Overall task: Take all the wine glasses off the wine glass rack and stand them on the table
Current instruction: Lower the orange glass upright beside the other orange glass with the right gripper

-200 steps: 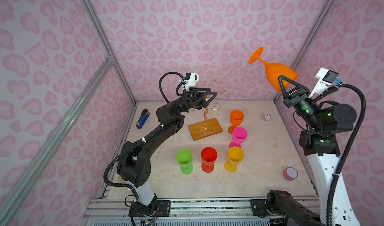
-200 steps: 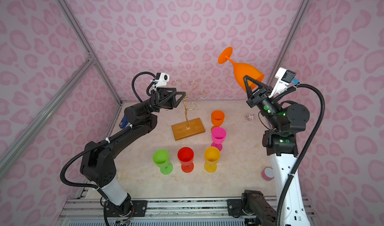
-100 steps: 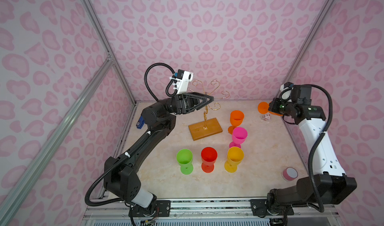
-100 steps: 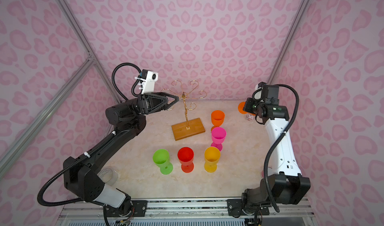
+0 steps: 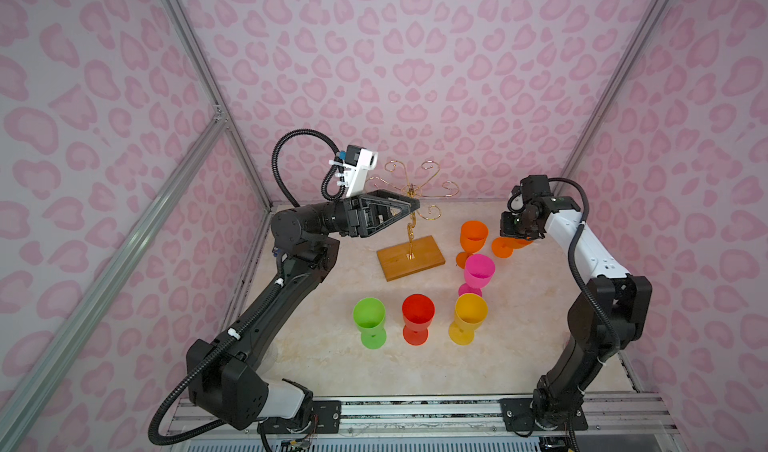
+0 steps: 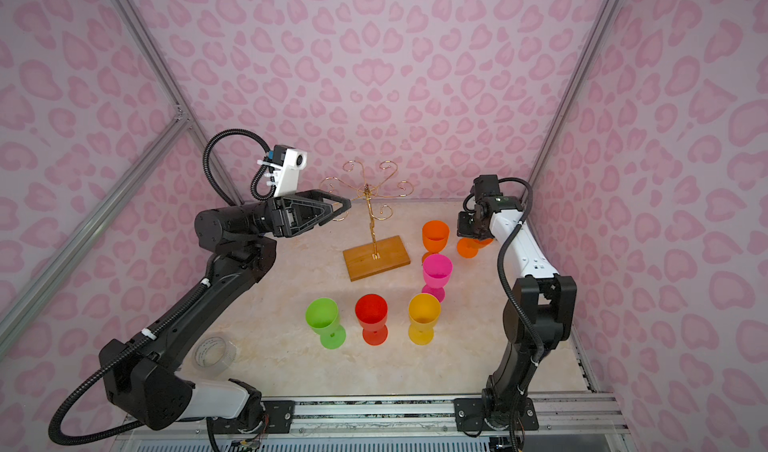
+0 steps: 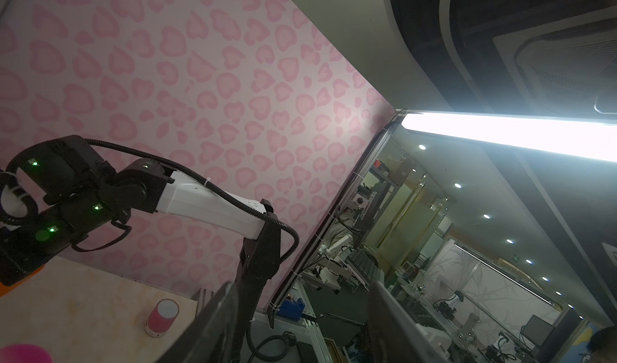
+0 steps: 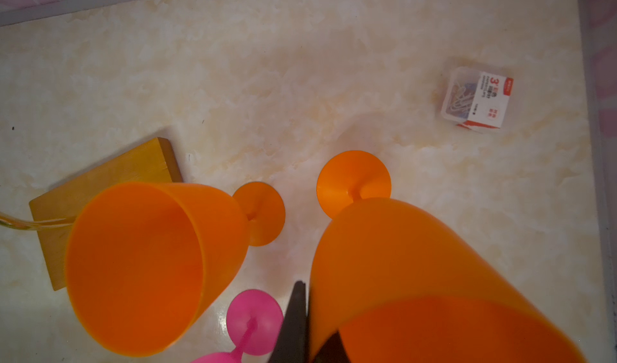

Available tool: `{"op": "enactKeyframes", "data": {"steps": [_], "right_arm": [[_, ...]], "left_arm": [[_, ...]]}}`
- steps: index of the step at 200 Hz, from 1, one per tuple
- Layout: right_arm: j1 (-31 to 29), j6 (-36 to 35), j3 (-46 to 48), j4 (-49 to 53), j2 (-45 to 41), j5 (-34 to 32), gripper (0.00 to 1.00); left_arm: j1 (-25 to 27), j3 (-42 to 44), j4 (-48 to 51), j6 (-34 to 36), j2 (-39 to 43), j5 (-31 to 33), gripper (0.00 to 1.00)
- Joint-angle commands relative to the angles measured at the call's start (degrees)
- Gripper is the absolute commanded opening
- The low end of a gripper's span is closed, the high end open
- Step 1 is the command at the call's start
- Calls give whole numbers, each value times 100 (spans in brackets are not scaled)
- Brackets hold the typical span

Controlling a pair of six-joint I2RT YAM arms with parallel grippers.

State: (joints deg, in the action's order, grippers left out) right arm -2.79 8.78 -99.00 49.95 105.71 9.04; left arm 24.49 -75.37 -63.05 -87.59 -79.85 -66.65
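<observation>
Task glass: an orange plastic wine glass (image 8: 417, 261) hangs tilted in the right gripper (image 8: 310, 338), clear of the rack. Its round foot is low over the marble-patterned tabletop (image 8: 300, 77); I cannot tell whether it touches.
Right gripper: clamped on the bowl wall at the rim, with one dark finger (image 8: 293, 318) outside the bowl. In both top views it sits low at the right rear (image 5: 517, 237).
Rack: the thin gold wire wine glass rack (image 5: 411, 221) stands upright on its honey-brown wooden base, left of the held glass.
Left gripper: raised level with the rack's curled arms, tips just beside the pole (image 6: 347, 206). In the left wrist view its fingers stand apart with nothing between them (image 7: 300, 328).
Neighbours: a second orange goblet (image 5: 473, 235) stands upright between the rack base and the held glass. A pink goblet (image 5: 479, 270) stands in front of it.
Front row: green goblet (image 5: 368, 317), red goblet (image 5: 417, 312) and yellow goblet (image 5: 469, 314), all upright.
Other: a small clear box of paper clips (image 8: 477, 100) lies behind the held glass.
</observation>
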Motion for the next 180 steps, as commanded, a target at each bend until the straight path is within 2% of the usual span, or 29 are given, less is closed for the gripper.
{"op": "enactKeyframes", "data": {"steps": [1,95,123,180], "right_arm": [[-34,-85,-268,165,296,-198,0],[-73,-102,-1438,704,1373,-251,0],[-82,-96,-1647,800,1520,-272,8],[-93,-83,-1929,898,1584,-167,30]], "left_arm": [[-14,66,273,397,154,-66,64],[-36,197,1012,1015,400,-43,64],[-41,220,1138,1141,455,-52,64],[-38,248,1454,1421,508,-69,64]]}}
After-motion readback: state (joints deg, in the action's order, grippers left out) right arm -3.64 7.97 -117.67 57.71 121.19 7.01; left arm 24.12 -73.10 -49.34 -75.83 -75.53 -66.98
